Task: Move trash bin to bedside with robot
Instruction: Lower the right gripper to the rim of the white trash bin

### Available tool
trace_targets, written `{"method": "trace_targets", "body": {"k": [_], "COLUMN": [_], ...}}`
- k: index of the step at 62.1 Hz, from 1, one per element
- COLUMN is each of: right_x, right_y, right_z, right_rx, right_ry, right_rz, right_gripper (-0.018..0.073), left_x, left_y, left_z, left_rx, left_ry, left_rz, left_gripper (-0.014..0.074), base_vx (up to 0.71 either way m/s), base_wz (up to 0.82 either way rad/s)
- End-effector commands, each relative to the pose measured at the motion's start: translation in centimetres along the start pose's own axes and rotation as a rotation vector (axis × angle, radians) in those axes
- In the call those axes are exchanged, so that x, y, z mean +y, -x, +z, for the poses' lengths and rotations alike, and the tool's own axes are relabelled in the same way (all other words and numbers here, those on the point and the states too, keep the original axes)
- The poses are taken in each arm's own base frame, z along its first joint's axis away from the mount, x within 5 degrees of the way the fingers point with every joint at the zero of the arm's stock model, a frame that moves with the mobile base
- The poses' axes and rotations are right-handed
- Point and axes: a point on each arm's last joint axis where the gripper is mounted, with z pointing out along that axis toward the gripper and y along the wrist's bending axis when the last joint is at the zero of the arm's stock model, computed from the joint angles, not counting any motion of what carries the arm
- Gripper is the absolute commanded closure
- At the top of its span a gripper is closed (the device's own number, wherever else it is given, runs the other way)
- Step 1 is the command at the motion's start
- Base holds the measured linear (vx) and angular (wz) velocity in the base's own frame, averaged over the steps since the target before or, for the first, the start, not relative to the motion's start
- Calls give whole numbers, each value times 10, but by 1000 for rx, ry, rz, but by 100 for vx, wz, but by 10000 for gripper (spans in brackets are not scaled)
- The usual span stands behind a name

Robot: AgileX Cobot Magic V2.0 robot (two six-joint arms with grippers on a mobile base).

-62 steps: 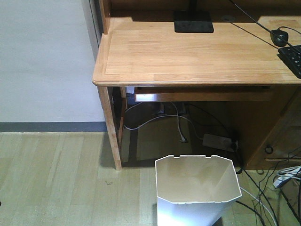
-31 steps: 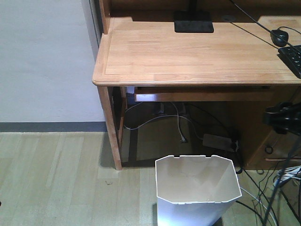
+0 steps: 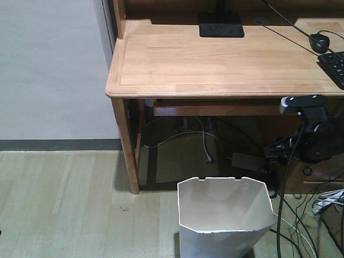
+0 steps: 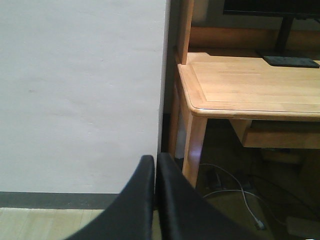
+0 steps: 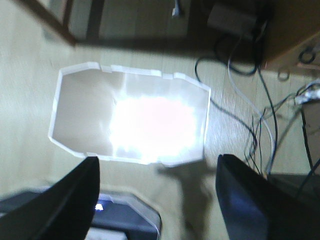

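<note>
The white trash bin (image 3: 223, 217) stands on the wood floor in front of the desk, its many-sided notched rim open and its inside empty. It also shows from above in the right wrist view (image 5: 132, 117), with glare inside. My right arm (image 3: 312, 137), black with trailing cables, hangs above and to the right of the bin. My right gripper (image 5: 157, 159) is open and empty, above the bin's near rim. My left gripper (image 4: 156, 167) is shut and empty, facing the white wall and the desk leg. The bed is out of view.
A light wooden desk (image 3: 215, 59) stands behind the bin, with a monitor base (image 3: 221, 24), a mouse (image 3: 319, 42) and a keyboard (image 3: 336, 65) on it. Its left leg (image 3: 127, 145) is left of the bin. Loose cables and a power strip (image 3: 250, 161) lie under the desk. A white wall (image 3: 51, 70) is at left.
My right arm has come into the front view from the right edge and moved left, to above the bin's right side. The bin has not moved.
</note>
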Motion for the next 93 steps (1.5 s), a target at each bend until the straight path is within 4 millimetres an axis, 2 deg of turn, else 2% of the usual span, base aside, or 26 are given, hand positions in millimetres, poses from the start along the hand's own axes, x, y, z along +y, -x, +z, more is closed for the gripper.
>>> {"method": "trace_targets", "body": {"k": [1,9,14,26,37,52,76,93], "right_x": [-14,-42,-55,-62,-67,-72,-79,-85], "right_y": [15,13,9,0,-10,-22,-24,-30], "right_z": [14,43,62,109,163,223,291,326], "right_rx": [-21,32,52,68,158,238,279,292], "right_ry": [-11,-12,-21,-58,-37,-13,11,16], "right_rz": [19,128,102,-30,-27,-16,-4,31], "right_gripper": [85,92,108,138,139,139,106,101], "left_x": [0,0,0,0,0,0,0,0], "left_y": [3,3,3,3,3,3,3,3], "left_z": [0,0,0,0,0,0,0,0], "left_rx": [-71,-71,-71,-71,-71,-71,-71,-71], "left_ry": [-4,-4,-4,-4,-4,-4,-4,-4], "left_rz": [-10,-10,-10,-10,-10,-10,-10,-10], "left_gripper": [602,602,602,602,602,602,602,602], "base_vx": [0,0,0,0,0,0,0,0], "base_wz": [0,0,0,0,0,0,0,0]}}
